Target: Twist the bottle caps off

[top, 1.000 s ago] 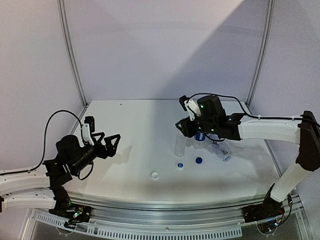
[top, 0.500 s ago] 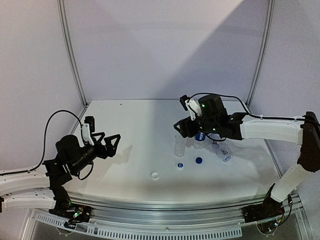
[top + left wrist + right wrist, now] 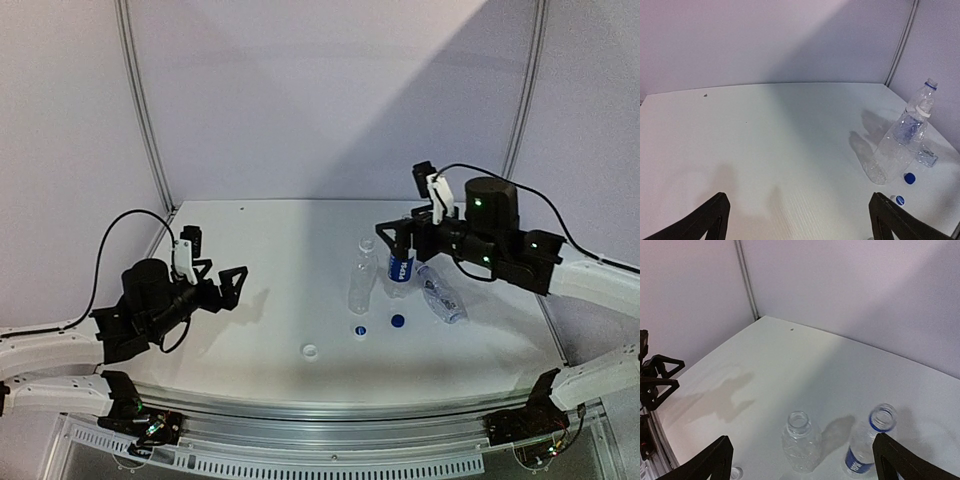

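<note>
Two clear bottles stand upright mid-table with open mouths: a plain dented bottle (image 3: 361, 275) (image 3: 801, 440) and a blue-label bottle (image 3: 401, 268) (image 3: 867, 445). A third dented bottle (image 3: 440, 298) lies on its side to their right. Three caps lie loose on the table in front: a white cap (image 3: 310, 351) (image 3: 736, 472), a blue cap with a white mark (image 3: 358, 331) (image 3: 898, 200) and a blue cap (image 3: 398, 321) (image 3: 910, 178). My right gripper (image 3: 398, 238) (image 3: 801, 452) hangs open above the standing bottles, holding nothing. My left gripper (image 3: 228, 288) (image 3: 800, 215) is open and empty at the left.
The white table (image 3: 270, 250) is closed in by pale walls with metal corner posts (image 3: 145, 110). A railing runs along the near edge (image 3: 330, 412). The left arm's black cable (image 3: 110, 240) loops above its wrist.
My right gripper has opened wide and drawn back up and to the right, away from the plain bottle. The left arm has shifted slightly to the right, still open.
</note>
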`<action>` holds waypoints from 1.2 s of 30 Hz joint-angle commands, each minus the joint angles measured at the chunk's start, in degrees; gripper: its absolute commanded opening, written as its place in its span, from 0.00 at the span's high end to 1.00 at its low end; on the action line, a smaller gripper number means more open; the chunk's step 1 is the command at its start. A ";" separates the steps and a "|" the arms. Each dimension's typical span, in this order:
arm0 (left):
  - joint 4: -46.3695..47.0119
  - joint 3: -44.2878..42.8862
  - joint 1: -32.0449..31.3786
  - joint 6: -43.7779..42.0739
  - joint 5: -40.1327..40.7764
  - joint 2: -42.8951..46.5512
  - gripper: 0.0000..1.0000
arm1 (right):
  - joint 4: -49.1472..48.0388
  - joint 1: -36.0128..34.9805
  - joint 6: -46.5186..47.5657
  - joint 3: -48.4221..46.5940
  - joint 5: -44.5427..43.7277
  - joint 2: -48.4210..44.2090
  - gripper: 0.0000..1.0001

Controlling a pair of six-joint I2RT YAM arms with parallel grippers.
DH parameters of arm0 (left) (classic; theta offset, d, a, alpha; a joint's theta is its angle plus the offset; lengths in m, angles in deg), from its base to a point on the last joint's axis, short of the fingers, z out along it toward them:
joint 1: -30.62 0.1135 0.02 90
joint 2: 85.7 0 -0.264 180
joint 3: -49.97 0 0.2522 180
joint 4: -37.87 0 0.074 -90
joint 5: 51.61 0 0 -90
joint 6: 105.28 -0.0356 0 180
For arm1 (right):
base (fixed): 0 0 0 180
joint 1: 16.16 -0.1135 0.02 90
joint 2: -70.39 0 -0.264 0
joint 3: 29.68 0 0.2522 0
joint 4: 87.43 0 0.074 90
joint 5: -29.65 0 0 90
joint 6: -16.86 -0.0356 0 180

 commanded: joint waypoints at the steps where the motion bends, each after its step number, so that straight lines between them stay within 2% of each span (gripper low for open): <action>1: -4.16 -2.38 -0.58 -6.34 4.91 -2.66 0.01 | -1.92 0.20 -3.45 7.77 -13.39 -7.57 0.01; 5: -4.87 -3.55 -0.63 -8.76 5.10 -4.72 0.01 | 0.05 0.27 -4.90 9.97 -18.37 -11.19 0.01; 8: -5.48 -4.13 -0.58 -8.40 4.81 -5.01 0.01 | -0.26 0.25 -8.43 11.11 -27.83 -10.91 0.01; 11: -4.98 -3.40 -0.58 -7.92 5.01 -2.93 0.01 | 2.98 0.12 -13.75 8.42 -34.66 -8.03 0.01; 17: -2.55 -0.16 -0.58 -7.12 4.31 3.85 0.01 | 3.64 0.20 -14.00 7.00 -35.92 -0.89 0.01; 21: -2.69 0.46 -0.58 -7.18 4.31 6.24 0.01 | 2.17 0.19 -12.92 8.35 -36.05 -1.18 0.01; 31: -3.45 -0.72 -0.58 -7.19 2.94 3.43 0.01 | -6.63 0.25 -11.03 18.17 -36.77 -17.42 0.01; 36: -3.55 -0.78 -0.58 -7.19 2.61 3.40 0.01 | -8.51 0.20 -10.11 20.04 -36.78 -21.77 0.01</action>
